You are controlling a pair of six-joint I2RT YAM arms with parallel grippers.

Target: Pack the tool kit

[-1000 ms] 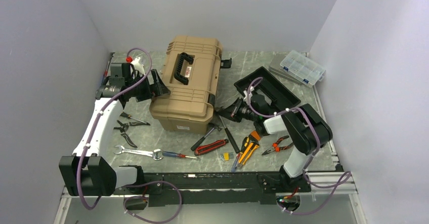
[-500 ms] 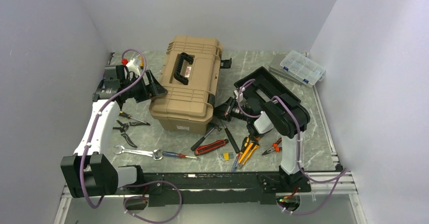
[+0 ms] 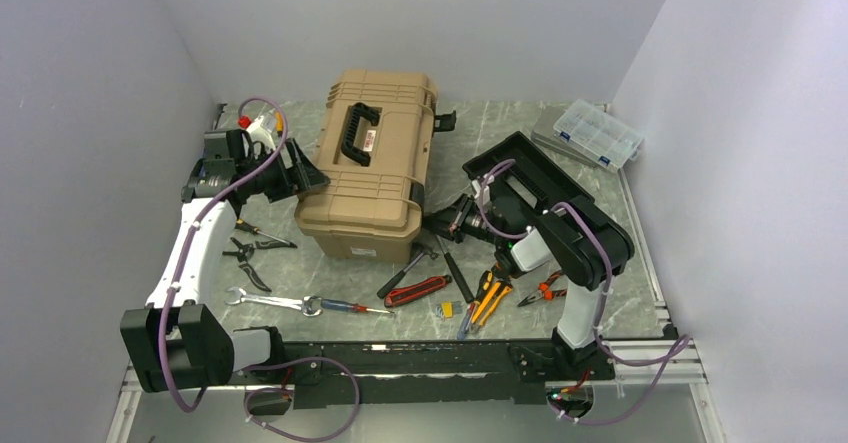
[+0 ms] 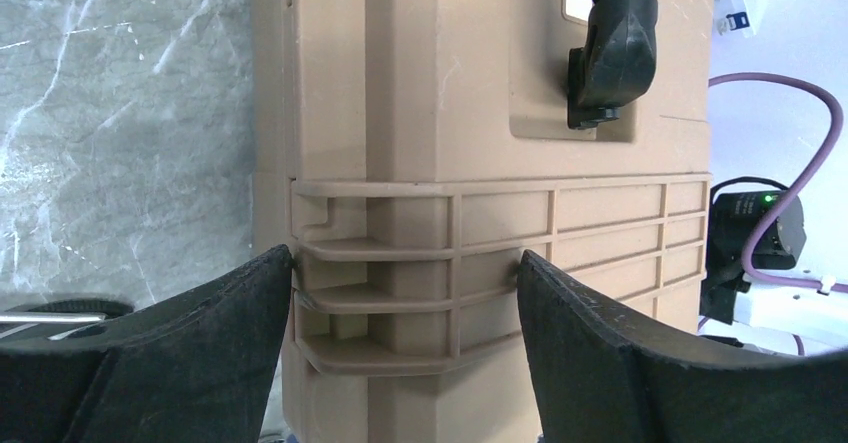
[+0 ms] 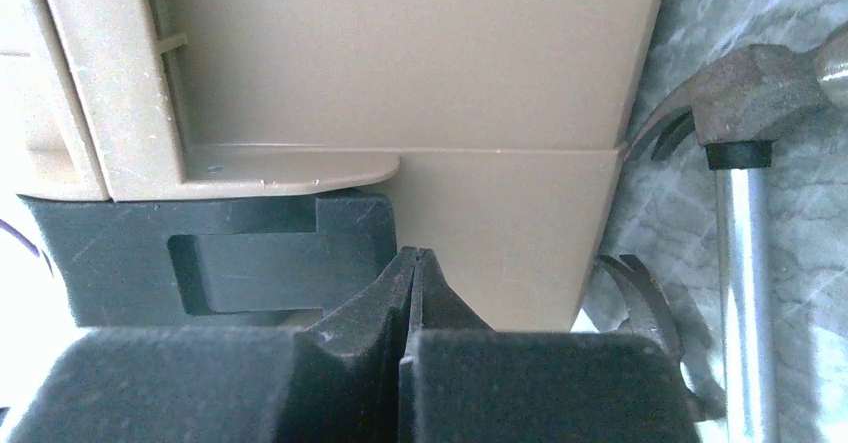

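The tool kit [image 3: 375, 163] is a tan toolbox with its lid down and a black handle, lying mid-table. My left gripper [image 3: 308, 175] is at its left end. In the left wrist view its jaws [image 4: 405, 258] stand wide, both fingertips touching the ribbed end of the tool kit [image 4: 440, 113]. My right gripper [image 3: 437, 221] is at the box's right front side. In the right wrist view it [image 5: 412, 253] is shut with nothing between the fingers, tips against the tan wall [image 5: 400, 63] beside a black latch [image 5: 260, 253].
A black insert tray [image 3: 520, 143] lies right of the box and a clear organiser [image 3: 598, 131] at the back right. Loose tools lie in front: hammer [image 3: 405, 268], red knife [image 3: 418, 289], orange pliers [image 3: 490, 293], wrench [image 3: 270, 301], screwdriver [image 3: 350, 306], black pliers [image 3: 245, 258].
My right gripper has stayed shut and its arm has swung in towards the box's side. My left gripper has stayed at the box's end and its jaws have narrowed onto it.
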